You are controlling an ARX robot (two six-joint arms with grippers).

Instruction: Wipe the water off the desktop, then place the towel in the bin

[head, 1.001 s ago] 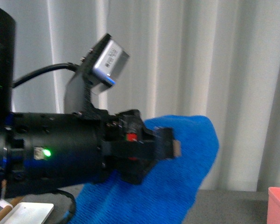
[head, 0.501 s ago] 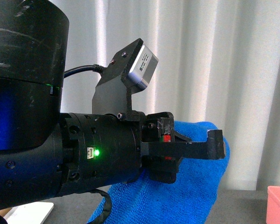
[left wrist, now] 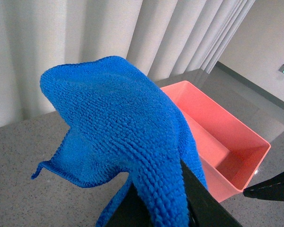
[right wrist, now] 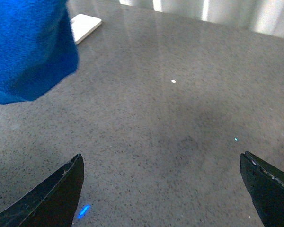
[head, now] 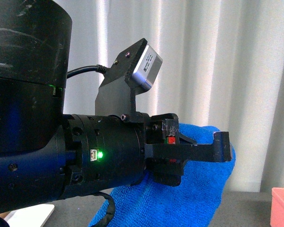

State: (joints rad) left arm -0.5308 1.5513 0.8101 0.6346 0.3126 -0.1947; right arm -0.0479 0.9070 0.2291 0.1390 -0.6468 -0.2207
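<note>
The blue towel [left wrist: 113,123] hangs off the desktop, pinched in my shut left gripper [left wrist: 165,208], and droops over its dark fingers [left wrist: 199,198]. In the front view the left gripper [head: 217,151] points right, with the towel [head: 199,189] bulging behind and below it. The salmon-pink bin [left wrist: 217,137] stands on the grey desktop [left wrist: 19,161] just beyond the hanging cloth, and nothing shows inside it. My right gripper [right wrist: 161,189] is open low over the bare desktop [right wrist: 180,118], holding nothing. A corner of the towel [right wrist: 28,52] hangs off to one side of it.
A white tray [right wrist: 85,26] lies on the desktop beyond the hanging cloth, and its corner [head: 33,215] shows at the lower left of the front view. The bin's corner [head: 281,208] is at the lower right there. Pale curtains close off the back.
My left arm has swung closer to the front camera and turned, carrying the towel a little to the right. In the last half second it barely moved.
</note>
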